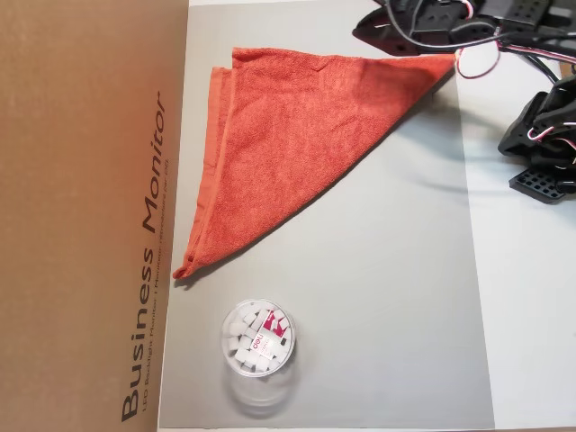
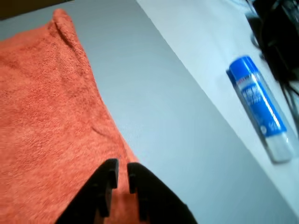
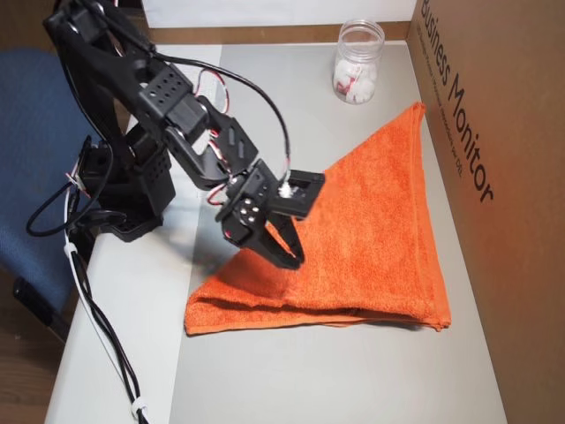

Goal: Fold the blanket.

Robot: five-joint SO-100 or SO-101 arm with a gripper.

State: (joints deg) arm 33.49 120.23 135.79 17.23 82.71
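Note:
The blanket (image 1: 288, 135) is an orange-red terry towel lying folded into a triangle on the grey mat (image 1: 387, 297). It also shows in the wrist view (image 2: 42, 116) and in the other overhead view (image 3: 371, 230). My gripper (image 3: 290, 254) hangs just above the towel near its diagonal folded edge. In the wrist view the gripper (image 2: 122, 175) has its black fingers almost together with only a thin slit between them and no cloth in them. In an overhead view only the arm (image 1: 423, 22) shows at the top edge, over the towel's corner.
A clear plastic tub (image 1: 258, 337) of white pieces stands on the mat, also seen in the other overhead view (image 3: 357, 62). A brown cardboard box (image 1: 90, 216) walls one side. A blue tube (image 2: 259, 107) lies on the white table. The arm's base (image 3: 132, 194) stands beside the mat.

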